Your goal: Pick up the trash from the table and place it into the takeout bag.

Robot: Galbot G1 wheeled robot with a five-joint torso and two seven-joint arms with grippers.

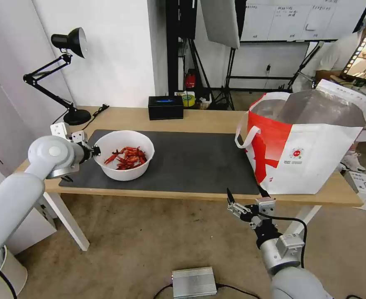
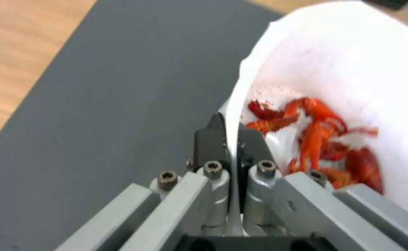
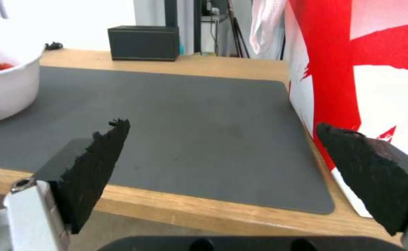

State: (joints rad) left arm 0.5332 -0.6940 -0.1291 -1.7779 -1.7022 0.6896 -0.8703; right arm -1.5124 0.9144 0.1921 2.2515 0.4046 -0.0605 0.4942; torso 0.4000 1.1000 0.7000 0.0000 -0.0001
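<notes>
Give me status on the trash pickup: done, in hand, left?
Done: nothing visibly; the takeout bag's contents are hidden. In hand: the left tool is shut on the rim of the white bowl of red scraps, still resting on the grey mat. Left: carry it into the bag. The right tool hangs open before the table edge.

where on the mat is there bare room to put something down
The widest free patch is the grey mat between the white bowl and the takeout bag. It is crowded at the bowl's left rim, where the left claw is clamped.
</notes>
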